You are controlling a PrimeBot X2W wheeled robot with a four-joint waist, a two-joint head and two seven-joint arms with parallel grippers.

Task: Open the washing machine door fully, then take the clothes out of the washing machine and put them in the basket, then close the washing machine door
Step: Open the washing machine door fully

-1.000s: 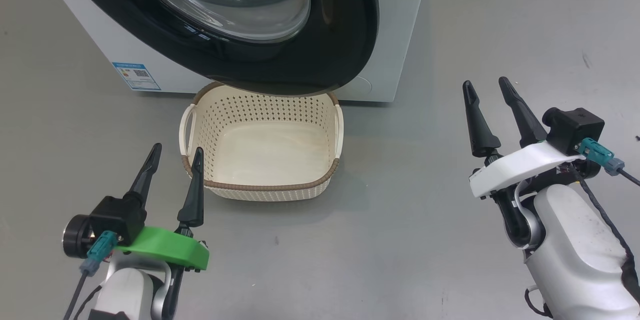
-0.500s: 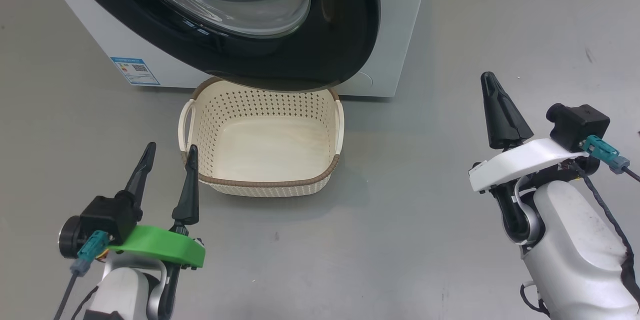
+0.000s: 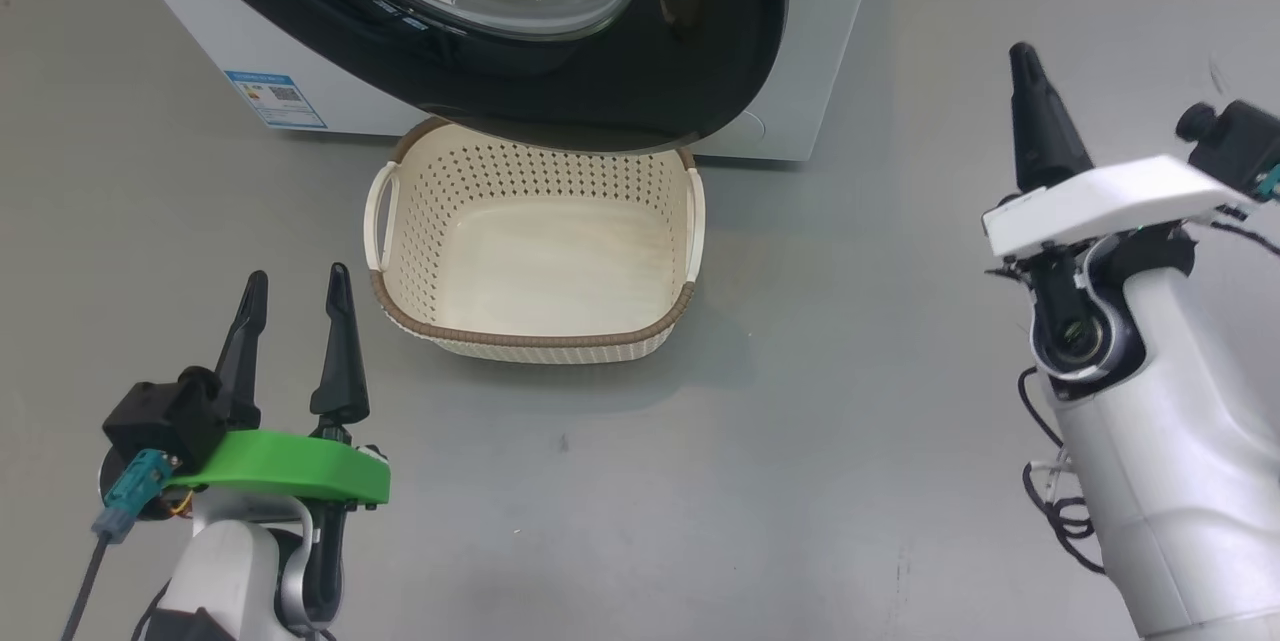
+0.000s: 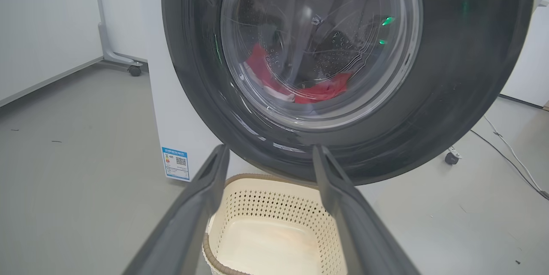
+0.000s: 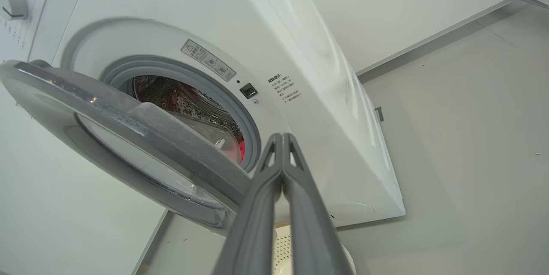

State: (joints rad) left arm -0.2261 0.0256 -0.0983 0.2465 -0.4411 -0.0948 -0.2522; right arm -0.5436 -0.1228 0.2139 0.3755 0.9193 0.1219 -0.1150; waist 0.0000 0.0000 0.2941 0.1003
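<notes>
Left arm: left gripper, two dark fingers spread wide and pointing forward, nothing between them; green bracket just behind, left forearm beneath. Right arm: right gripper, fingers pressed together along their length, holding nothing; white bracket just behind, right forearm below it.

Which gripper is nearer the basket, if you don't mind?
Left. The left gripper sits by the basket, at its near-left corner; the right gripper is far to its right.

basket below washing machine door
</notes>
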